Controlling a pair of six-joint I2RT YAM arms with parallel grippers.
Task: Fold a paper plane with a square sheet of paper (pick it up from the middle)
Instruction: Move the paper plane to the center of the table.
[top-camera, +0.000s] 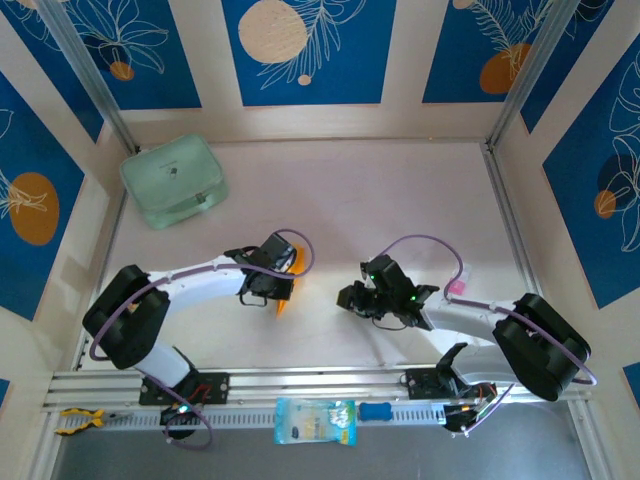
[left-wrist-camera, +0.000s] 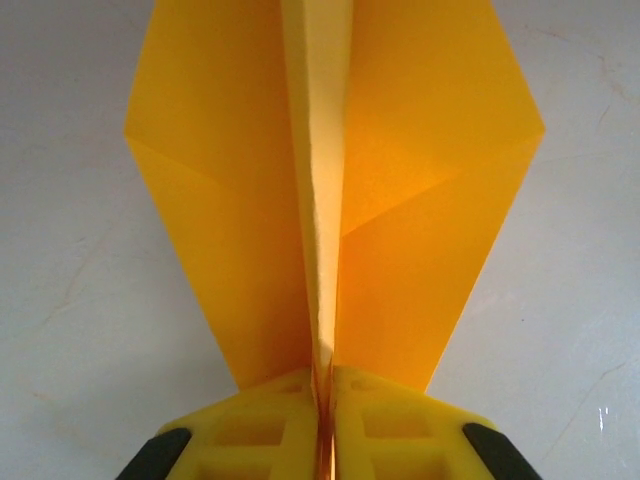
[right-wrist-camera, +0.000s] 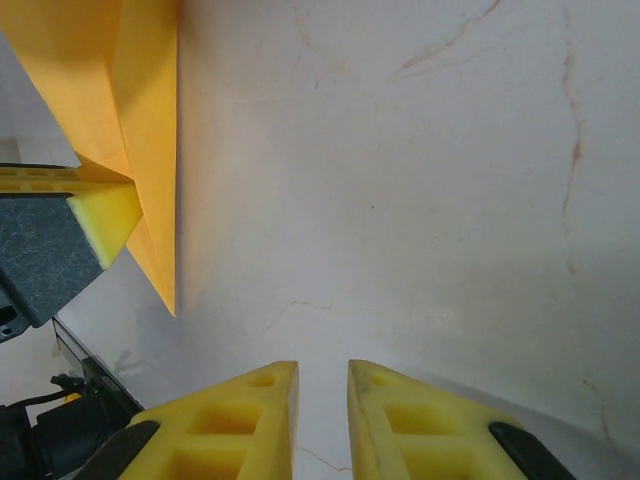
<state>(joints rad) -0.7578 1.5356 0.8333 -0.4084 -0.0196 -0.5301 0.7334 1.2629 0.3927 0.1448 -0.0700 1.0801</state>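
The orange-yellow paper plane (left-wrist-camera: 420, 180) is a pointed, creased shape with a raised centre fold and two wings spread out over the table. My left gripper (left-wrist-camera: 325, 400) is shut on that centre fold at the near end. From above, the paper plane (top-camera: 296, 262) pokes out beside the left gripper (top-camera: 278, 285), left of the table's middle. My right gripper (top-camera: 350, 297) stands a little to the right of it, apart from the paper. In the right wrist view the right gripper (right-wrist-camera: 322, 385) is open by a narrow gap with only bare table between its fingers, and the paper plane (right-wrist-camera: 110, 90) sits at upper left.
A mint-green rounded case (top-camera: 173, 180) lies at the back left. A pale blue packet (top-camera: 314, 420) and a blue object (top-camera: 375, 411) rest on the front rail. A small pink item (top-camera: 455, 288) lies beside the right arm. Patterned walls enclose the table.
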